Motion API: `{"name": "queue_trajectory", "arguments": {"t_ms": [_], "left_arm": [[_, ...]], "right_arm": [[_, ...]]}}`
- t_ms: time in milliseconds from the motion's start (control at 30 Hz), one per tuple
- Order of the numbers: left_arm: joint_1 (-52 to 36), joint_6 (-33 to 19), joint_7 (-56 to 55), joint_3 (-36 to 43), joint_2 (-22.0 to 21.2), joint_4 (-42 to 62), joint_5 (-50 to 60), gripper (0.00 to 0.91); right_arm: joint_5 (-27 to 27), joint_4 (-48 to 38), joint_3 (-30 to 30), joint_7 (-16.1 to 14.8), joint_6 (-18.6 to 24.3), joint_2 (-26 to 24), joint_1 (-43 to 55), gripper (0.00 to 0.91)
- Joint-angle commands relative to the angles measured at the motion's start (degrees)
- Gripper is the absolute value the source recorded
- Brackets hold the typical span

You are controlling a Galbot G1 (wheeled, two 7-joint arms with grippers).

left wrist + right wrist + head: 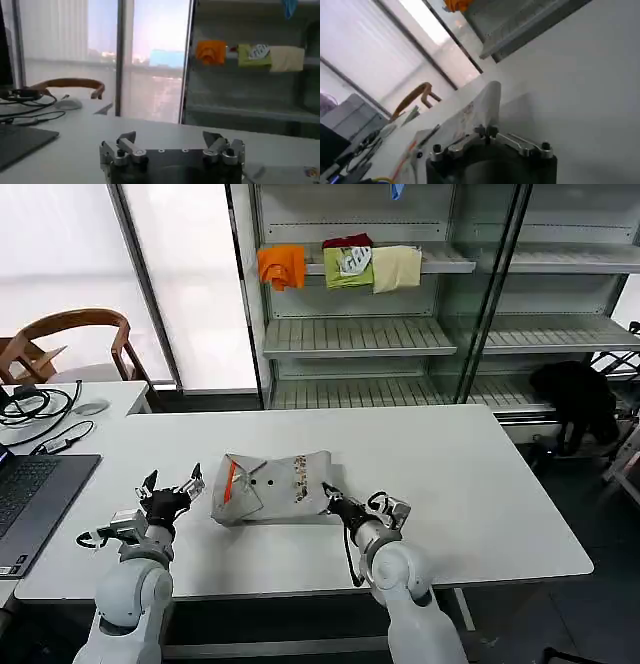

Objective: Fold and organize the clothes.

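1. A broad white rectangular table (480, 484) stood before grey metal shelving (350, 334) and tall bright windows.
2. 1 light grey soft short-sleeved shirt (270, 487), partly folded, with a thin orange strip and a small multicoloured print, lay on the table between the 2 grippers.
3. The right gripper (328, 494) sat at the shirt's nearer right edge, its fingers pressed together on a raised fold of the fabric; the right wrist view showed the cloth (480, 107) rising from the closed tips (486, 131).
4. The left gripper (172, 484) hovered just beside the shirt's other end, apart from it, fingers spread wide; its wrist view showed both tips (172, 145) well separated.
5. Beyond the left gripper, away from the shirt, lay a dark laptop (25, 504) and black cables (35, 404).
6. Far beyond both grippers, small orange (281, 264), green (348, 266) and cream (397, 267) cloths hung on a shelf.
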Motion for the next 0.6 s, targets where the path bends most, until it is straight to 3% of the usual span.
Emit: {"name": "queue_trajectory", "arguments": {"t_ms": [33, 100, 200, 267, 300, 367, 400, 533, 600], "left_arm": [[0.7, -0.1, 1.0, 0.1, -0.2, -0.1, -0.1, 0.907], [0.9, 0.0, 1.1, 0.4, -0.5, -0.5, -0.1, 0.907], [1.2, 0.1, 1.2, 0.7, -0.7, -1.1, 0.0, 0.907], [1.7, 0.2, 1.6, 0.8, -1.0, -1.5, 0.1, 0.907], [1.9, 0.2, 1.8, 0.8, -1.1, -1.6, 0.2, 0.907], [2.4, 0.2, 2.2, 1.0, -1.5, -2.1, 0.3, 0.907], [2.6, 0.2, 2.3, 1.0, -1.6, -2.2, 0.2, 0.907], [3.5, 0.1, 2.8, 0.9, -1.8, -2.9, 0.2, 0.907], [3.9, 0.0, 3.1, 0.7, -1.6, -3.4, 0.2, 0.907]], "right_arm": [[3.2, 8.8, 4.6, 1.0, -0.2, -15.0, -5.4, 0.000], [2.0, 8.7, 5.5, 0.6, -0.2, -15.8, -5.7, 0.000], [-3.2, 8.0, 6.1, -0.9, -0.1, -16.8, -5.5, 0.000], [-10.1, 7.4, 5.9, -3.2, -0.1, -17.2, -5.0, 0.000], [-10.6, 7.2, 5.8, -3.2, -0.1, -17.2, -4.9, 0.000], [-23.9, 6.4, 5.5, -6.2, 0.0, -16.5, -4.4, 0.030], [-26.2, 6.3, 5.6, -6.6, 0.0, -15.9, -4.5, 0.907], [-39.0, 7.7, 6.8, -10.7, 0.4, -11.7, -6.3, 0.907], [-39.8, 9.7, 5.8, -10.7, 2.1, -12.5, -7.8, 0.907]]}}
